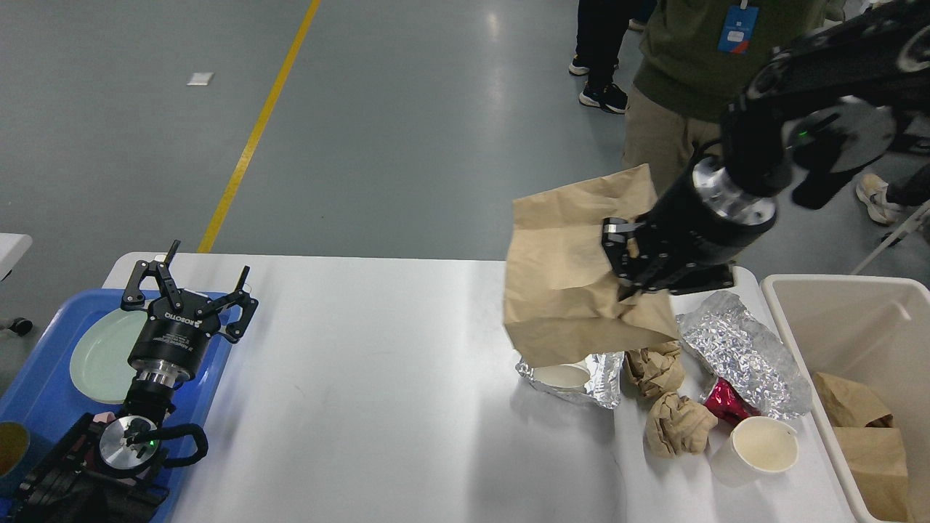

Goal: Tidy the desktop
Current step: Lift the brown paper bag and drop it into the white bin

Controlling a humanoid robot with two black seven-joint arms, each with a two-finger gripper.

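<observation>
A large crumpled brown paper bag (574, 283) is held in the air by the right claw (631, 270), whose fingers are closed on the bag's right edge; it hangs right of centre in the frame, above the litter and to the left of the beige plastic bin (835, 319) at the right edge. Two flattened brown bags (861, 421) are already seen lying in that bin, so part of the clearing appears done, and the lifted bag is judged to be headed there too. Much is left on the wide white worktop (378, 392), which fills the lower middle of the frame: a crumpled silver foil sheet (741, 356), a second foil piece with a white paper cup (570, 374) lying in it, two brown paper balls (672, 403), a shiny red wrapper (723, 403) and an upright white paper cup (759, 447), all clustered at the lower right. The left claw (190, 290) is held open and empty at the lower left, above the blue plastic tray (43, 392), in which a pale green plate (102, 356) lies. The worktop is smooth, matte and bare across its left and centre. Beyond it a grey glossy floor with a yellow line (258, 131) is seen, and a person in khaki trousers and a green top (676, 94) stands at the far edge in the upper right.
</observation>
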